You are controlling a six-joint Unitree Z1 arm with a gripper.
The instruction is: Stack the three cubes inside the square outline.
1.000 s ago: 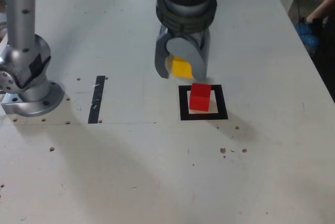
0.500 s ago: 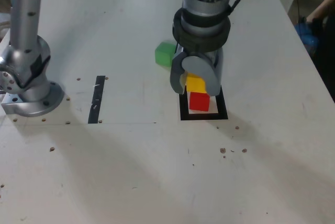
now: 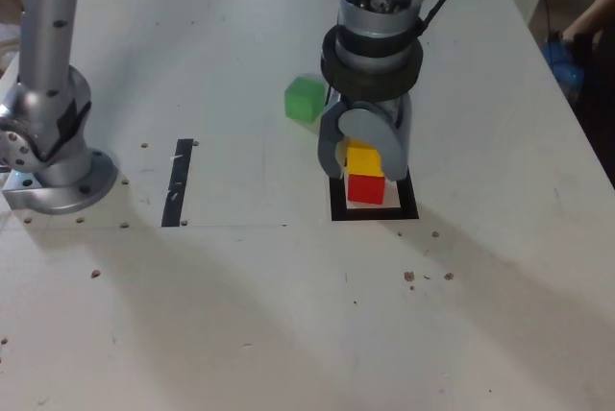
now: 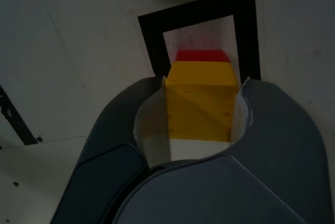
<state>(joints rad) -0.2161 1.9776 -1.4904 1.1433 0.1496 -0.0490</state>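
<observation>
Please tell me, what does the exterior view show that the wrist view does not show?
Only the exterior view shows the green cube, lying on the table outside the square outline, and the arm's base. Only the wrist view shows closely how the tool presses both sides of the yellow cube. Both show the yellow cube above the red cube inside the outline.

Yellow cube (image 3: 363, 158) atop red cube (image 3: 365, 188) inside square outline (image 3: 336, 202); green cube (image 3: 304, 99) apart.
</observation>
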